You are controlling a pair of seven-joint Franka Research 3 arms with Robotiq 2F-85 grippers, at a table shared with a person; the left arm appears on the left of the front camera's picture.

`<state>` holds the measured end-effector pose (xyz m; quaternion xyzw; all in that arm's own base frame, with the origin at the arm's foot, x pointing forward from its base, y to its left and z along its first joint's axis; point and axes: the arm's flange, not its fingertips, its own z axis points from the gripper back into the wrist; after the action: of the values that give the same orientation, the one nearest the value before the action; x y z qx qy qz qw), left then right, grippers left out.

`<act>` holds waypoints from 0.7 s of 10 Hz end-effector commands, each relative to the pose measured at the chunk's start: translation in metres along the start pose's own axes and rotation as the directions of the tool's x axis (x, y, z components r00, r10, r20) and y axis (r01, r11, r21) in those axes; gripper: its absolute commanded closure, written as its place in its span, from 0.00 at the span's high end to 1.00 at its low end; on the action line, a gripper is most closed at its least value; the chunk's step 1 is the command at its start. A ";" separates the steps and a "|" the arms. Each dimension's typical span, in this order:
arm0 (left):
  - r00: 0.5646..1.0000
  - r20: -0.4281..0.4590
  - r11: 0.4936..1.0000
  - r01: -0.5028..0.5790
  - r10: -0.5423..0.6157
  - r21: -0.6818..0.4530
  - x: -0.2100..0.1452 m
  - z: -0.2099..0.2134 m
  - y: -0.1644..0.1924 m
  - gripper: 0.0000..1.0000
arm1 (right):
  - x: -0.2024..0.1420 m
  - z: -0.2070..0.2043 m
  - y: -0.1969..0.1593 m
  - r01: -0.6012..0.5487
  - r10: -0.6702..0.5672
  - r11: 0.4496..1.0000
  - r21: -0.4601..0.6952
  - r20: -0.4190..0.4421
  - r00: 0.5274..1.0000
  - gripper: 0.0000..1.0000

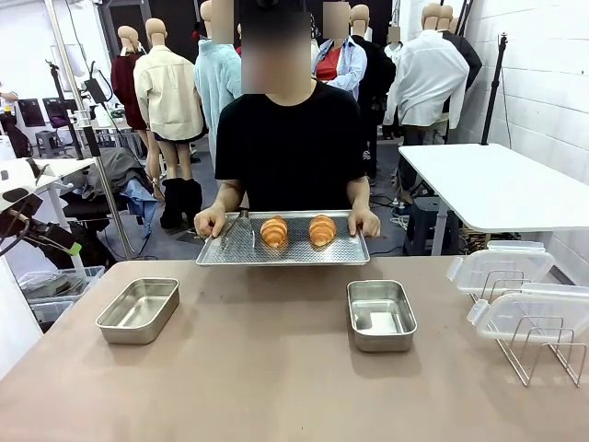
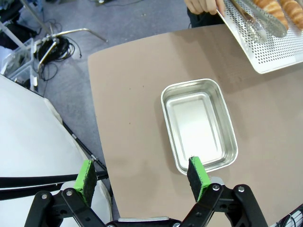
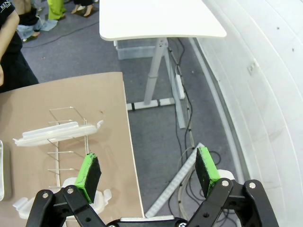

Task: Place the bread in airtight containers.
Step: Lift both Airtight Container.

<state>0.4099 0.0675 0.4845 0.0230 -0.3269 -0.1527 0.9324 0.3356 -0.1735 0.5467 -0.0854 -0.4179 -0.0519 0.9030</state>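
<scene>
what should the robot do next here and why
Probably reach the left gripper toward the left croissant on the tray at the table's far edge: its fingers are open, and the left tin and right tin both sit empty.

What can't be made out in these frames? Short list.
- Left wrist view: croissants and tray are cut off by the top and right edges, so the count is unclear there.
- Right wrist view: the tin is a sliver at the left edge, its inside unseen.
- Right wrist view: the lower lid is mostly hidden behind the right gripper.
</scene>
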 end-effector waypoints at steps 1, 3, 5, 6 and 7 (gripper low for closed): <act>1.000 -0.001 1.000 0.011 -0.011 0.009 -0.001 0.002 0.003 1.00 | -0.001 -0.001 0.000 0.003 -0.003 1.000 -0.010 -0.008 1.000 1.00; 0.999 0.006 0.998 0.054 -0.054 -0.019 0.019 -0.001 -0.026 1.00 | 0.036 0.003 0.029 -0.026 0.025 0.999 0.032 0.025 0.999 1.00; 0.995 0.029 0.996 0.093 -0.093 -0.015 0.050 0.008 -0.076 1.00 | 0.104 0.029 0.120 -0.144 0.141 0.984 0.102 0.035 0.989 1.00; 0.995 0.015 0.995 0.102 -0.102 0.016 0.059 0.019 -0.090 1.00 | 0.120 0.041 0.159 -0.183 0.181 0.969 0.164 0.027 0.983 1.00; 0.995 -0.062 0.994 0.087 -0.083 0.067 0.068 0.021 -0.100 1.00 | 0.127 0.045 0.203 -0.204 0.215 0.950 0.235 -0.022 0.976 1.00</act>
<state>0.4167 -0.0482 0.5182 0.0379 -0.3327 -0.2067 0.9193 0.3990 0.0237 0.6484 -0.0515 -0.4188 0.0797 0.9031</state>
